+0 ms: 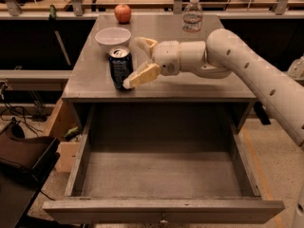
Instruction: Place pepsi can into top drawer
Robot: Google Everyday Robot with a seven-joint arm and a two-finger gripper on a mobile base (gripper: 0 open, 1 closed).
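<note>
The pepsi can [118, 66], dark blue with a silver top, stands upright near the front left of the cabinet top. My gripper [136, 63] reaches in from the right and is open. Its near finger [142, 75] lies against the can's front right side, and its far finger [144, 45] is behind the can's right side. The can stands partly between the fingers. The top drawer [161, 212] is pulled fully out below the cabinet top, with a small knob on its front panel.
A white bowl [113, 37] sits just behind the can. A red apple [122, 13] is at the back left and a clear water bottle [192, 14] at the back right of the cabinet top [209, 87]. A dark item [21, 156] lies on a raised black surface at left.
</note>
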